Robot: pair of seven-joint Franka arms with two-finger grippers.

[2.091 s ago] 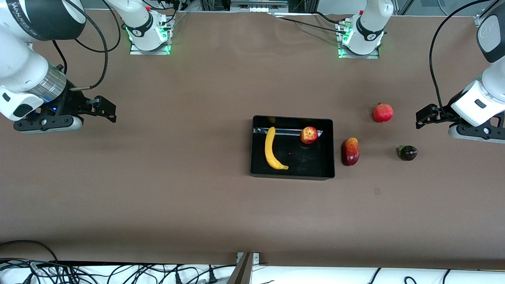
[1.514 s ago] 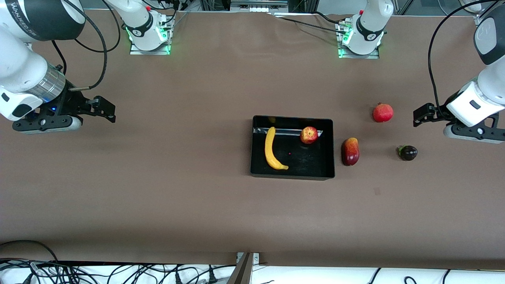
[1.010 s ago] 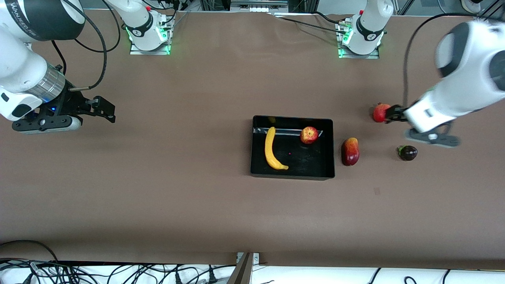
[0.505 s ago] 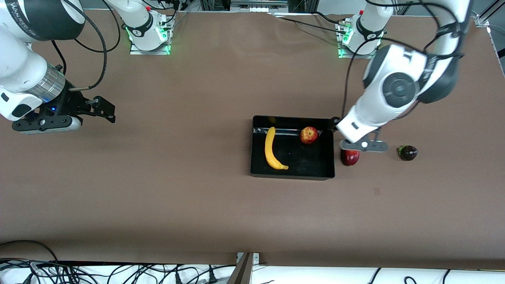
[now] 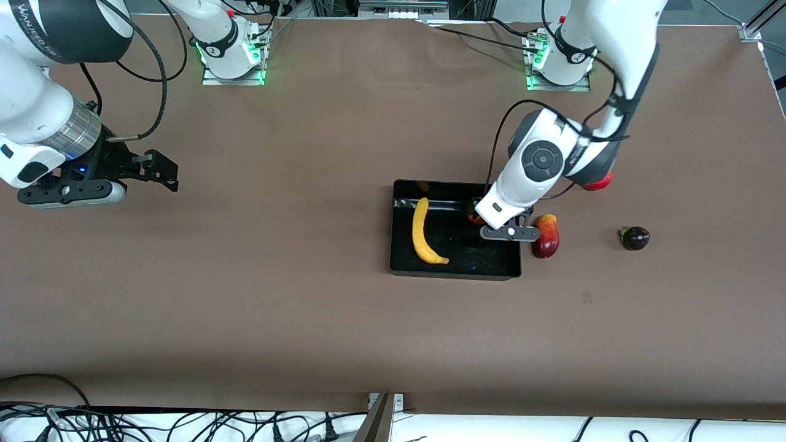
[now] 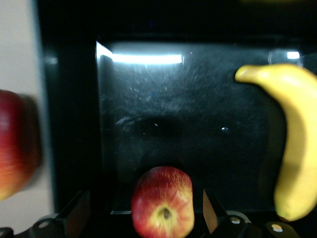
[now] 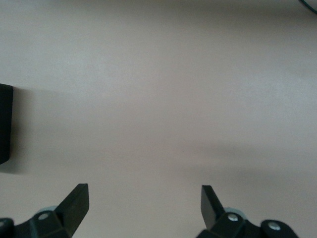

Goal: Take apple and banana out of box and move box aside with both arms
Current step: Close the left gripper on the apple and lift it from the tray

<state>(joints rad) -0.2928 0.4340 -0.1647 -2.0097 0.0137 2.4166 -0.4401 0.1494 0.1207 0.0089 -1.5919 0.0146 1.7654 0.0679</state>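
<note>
Left wrist view: the left pincer (image 6: 141, 218) hangs spread wide over the apple (image 6: 162, 208). It could bump the box (image 5: 454, 270) wall or nudge the mango (image 5: 546, 236) just beside it. The box holds the apple and the banana (image 5: 424, 233). The right pincer (image 5: 161, 170) waits spread over bare counter (image 5: 276, 294).

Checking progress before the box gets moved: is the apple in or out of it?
In. The apple sits on the box floor between the left gripper's open fingers, not yet gripped.
</note>
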